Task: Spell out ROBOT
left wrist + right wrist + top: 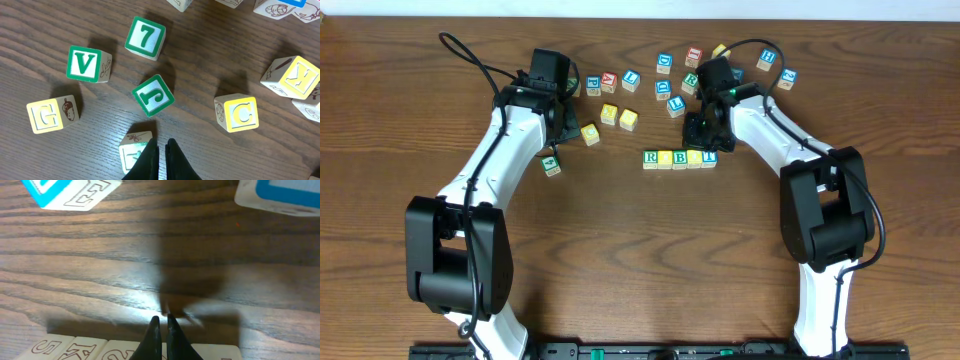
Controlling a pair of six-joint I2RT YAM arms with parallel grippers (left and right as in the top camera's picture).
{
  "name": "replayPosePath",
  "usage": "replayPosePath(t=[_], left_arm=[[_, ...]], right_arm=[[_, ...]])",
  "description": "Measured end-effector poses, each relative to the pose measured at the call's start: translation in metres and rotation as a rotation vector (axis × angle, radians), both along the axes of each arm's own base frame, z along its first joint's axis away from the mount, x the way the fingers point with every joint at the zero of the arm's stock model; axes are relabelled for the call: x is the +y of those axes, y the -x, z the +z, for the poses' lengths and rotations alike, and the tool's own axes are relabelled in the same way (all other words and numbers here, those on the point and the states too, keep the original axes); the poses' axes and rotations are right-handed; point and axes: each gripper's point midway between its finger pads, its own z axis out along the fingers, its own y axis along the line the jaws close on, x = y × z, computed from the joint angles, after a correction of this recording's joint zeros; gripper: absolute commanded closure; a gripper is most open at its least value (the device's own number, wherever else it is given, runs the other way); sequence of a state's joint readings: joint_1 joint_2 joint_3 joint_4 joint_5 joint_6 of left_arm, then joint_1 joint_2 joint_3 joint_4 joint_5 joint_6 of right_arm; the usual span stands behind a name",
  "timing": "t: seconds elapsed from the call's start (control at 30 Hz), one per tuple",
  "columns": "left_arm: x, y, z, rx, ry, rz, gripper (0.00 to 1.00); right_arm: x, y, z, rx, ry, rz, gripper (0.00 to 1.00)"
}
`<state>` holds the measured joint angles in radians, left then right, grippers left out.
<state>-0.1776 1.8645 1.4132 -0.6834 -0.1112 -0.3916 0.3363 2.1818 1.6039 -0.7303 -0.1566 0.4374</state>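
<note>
the centre row (pixel 680 158) looks like a full robot; left gripper (pixel 162 152) and right gripper (pixel 162 327) pressed together, empty.

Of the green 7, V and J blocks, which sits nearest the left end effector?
The J block, turned diagonally just above the left end effector; 7 and V lie farther off.

table (pixel 640 260): dark wood; block row (pixel 679 158) at centre; loose blocks (pixel 609 114) scattered toward far edge
</note>
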Motion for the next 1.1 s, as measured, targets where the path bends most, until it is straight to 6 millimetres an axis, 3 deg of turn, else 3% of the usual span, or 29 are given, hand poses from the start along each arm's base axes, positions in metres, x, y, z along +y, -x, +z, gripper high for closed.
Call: replayPosePath(t=[1.1], left_arm=[[-0.0002,-0.0009,0.0003,-0.004,0.001,0.0,0.92]], right_arm=[[0.0068,-0.0002,0.001,-0.025,0.001,0.079,0.99]])
